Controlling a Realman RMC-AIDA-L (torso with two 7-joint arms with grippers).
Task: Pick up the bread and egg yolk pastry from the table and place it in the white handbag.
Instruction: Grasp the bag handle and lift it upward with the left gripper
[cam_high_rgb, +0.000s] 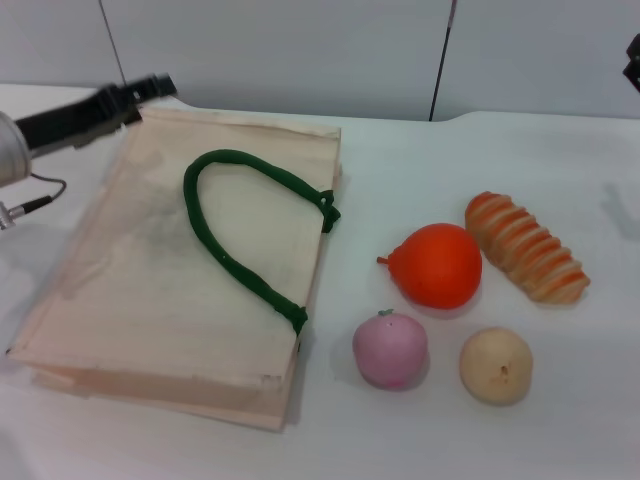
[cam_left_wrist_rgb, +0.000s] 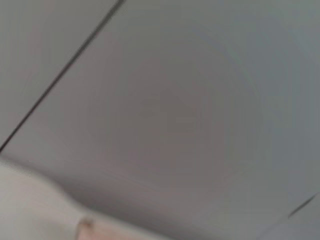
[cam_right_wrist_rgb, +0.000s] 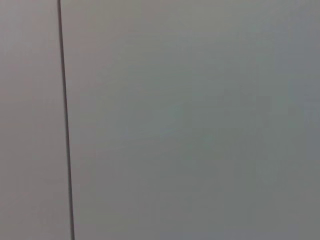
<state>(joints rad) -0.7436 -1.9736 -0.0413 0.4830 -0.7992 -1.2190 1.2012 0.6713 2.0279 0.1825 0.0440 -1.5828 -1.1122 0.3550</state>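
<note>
White handbag (cam_high_rgb: 150, 300) lies flat on white table (cam_high_rgb: 560, 160), grey wall behind.

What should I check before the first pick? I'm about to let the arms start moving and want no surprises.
1. Bread reachable from above: ok, it lies alone on the table, nothing on it.
2. Egg yolk pastry free: ok, it sits apart from the pink fruit and the orange pear-shaped fruit.
3. White handbag ready to receive: not ok, it lies flat with its mouth closed, green handle on top.
4. Left gripper: cannot tell whether it is open or closed; it hovers by the bag's far corner.
5. Right gripper: cannot tell, only a dark sliver of that arm shows at the head view's edge.
6. Wrist views: not ok for guidance, they show mostly wall.
</note>
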